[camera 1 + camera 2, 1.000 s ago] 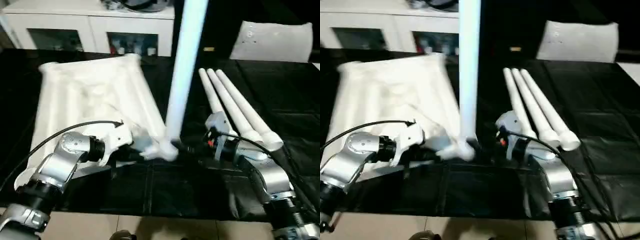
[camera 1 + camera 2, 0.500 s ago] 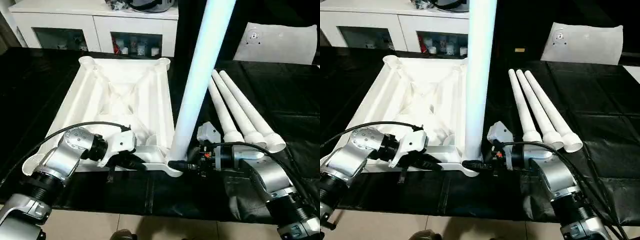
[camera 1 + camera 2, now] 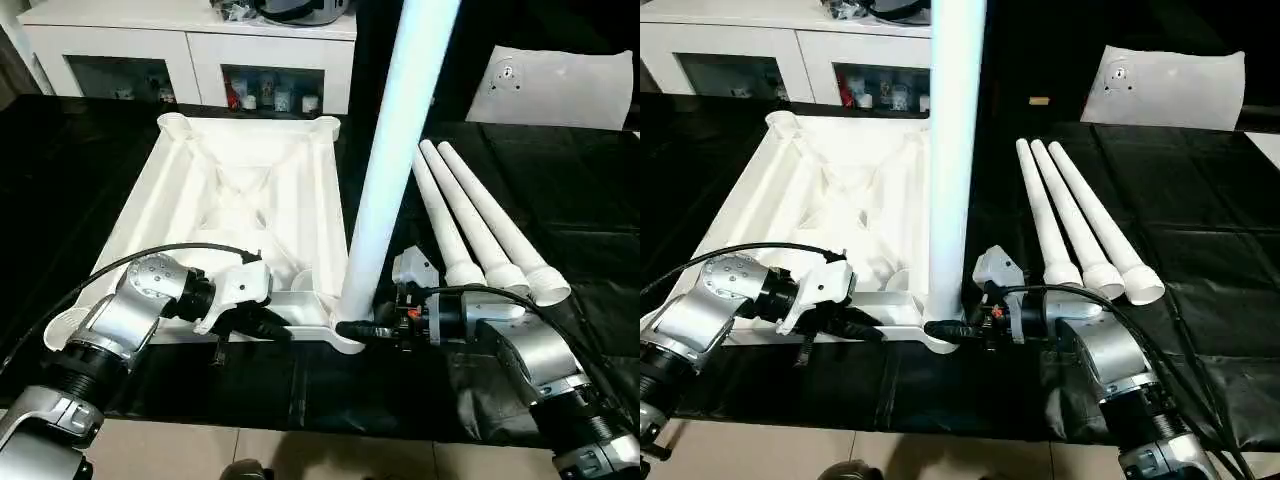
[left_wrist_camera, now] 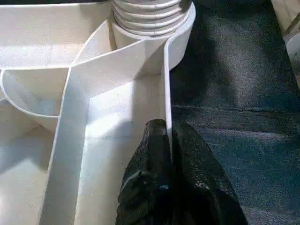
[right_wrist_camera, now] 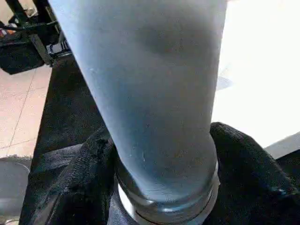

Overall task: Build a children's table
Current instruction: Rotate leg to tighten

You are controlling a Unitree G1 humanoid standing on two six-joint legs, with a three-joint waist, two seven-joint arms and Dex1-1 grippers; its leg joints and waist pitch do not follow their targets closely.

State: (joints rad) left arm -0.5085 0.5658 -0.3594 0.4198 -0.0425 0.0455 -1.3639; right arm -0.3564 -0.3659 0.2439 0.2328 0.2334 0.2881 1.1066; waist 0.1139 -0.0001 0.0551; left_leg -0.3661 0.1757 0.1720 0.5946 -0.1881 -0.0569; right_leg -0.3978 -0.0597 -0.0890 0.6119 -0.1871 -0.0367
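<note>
1 table top [image 3: 240, 190], 4 legs [image 3: 480, 225], 2 grippers [image 4: 171, 154].

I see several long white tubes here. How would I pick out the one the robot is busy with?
Find the big white tabletop lying ribbed side up on the black cloth. At its near corner on the robot's right, one table leg stands upright in the round socket, with the right gripper closed around its base. The three spare legs lie flat, side by side on the cloth.

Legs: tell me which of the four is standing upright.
The leg in the tabletop's near corner socket, gripped at its base by the right gripper. The other three legs lie flat side by side on the black cloth.
</note>
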